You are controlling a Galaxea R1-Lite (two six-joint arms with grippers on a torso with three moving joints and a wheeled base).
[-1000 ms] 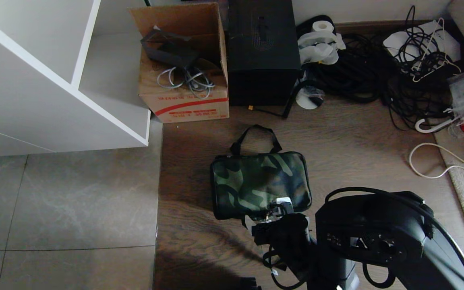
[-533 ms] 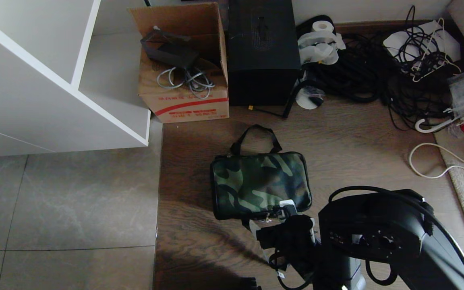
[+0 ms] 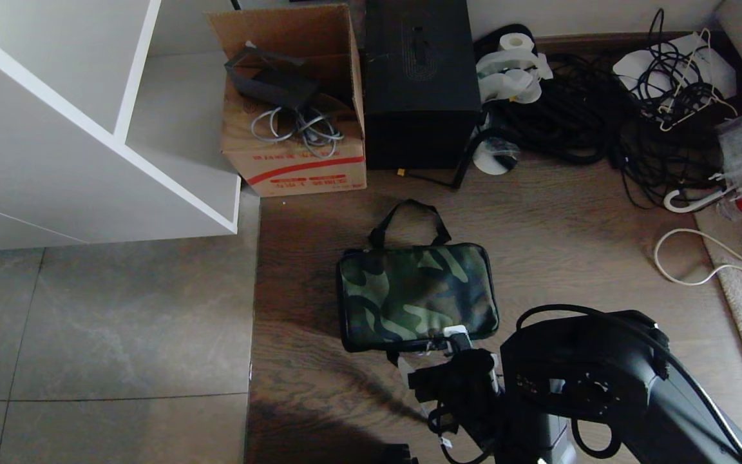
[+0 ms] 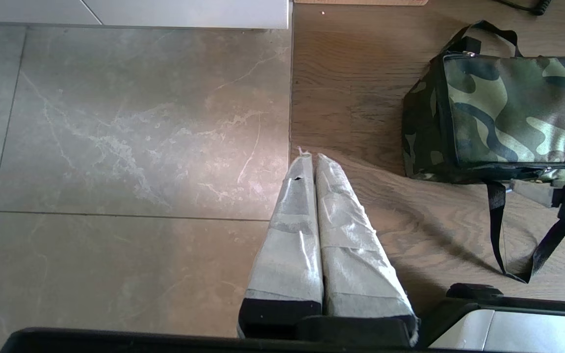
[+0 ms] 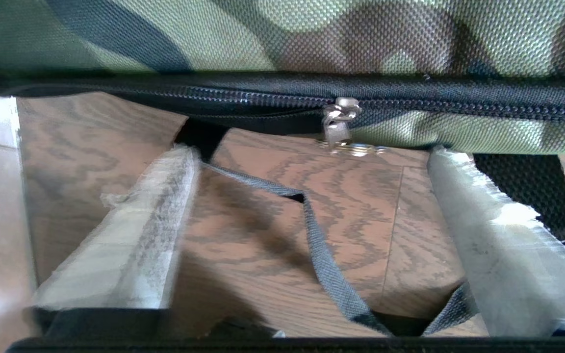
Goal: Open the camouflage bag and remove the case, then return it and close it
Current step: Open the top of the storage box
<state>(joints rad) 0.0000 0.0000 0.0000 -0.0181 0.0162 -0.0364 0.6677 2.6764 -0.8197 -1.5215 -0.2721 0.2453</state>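
Camouflage bag (image 3: 417,295): zipped, flat on wood floor
Right pincer (image 5: 312,206): spread, facing zip pull (image 5: 339,120)
Left pincer (image 4: 310,162): pressed together, parked

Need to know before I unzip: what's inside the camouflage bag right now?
Nothing inside shows. The camouflage bag lies flat on the wood floor, its zip looking shut along the near edge, so the fabric covers any contents. The right gripper is open at the zip pull.
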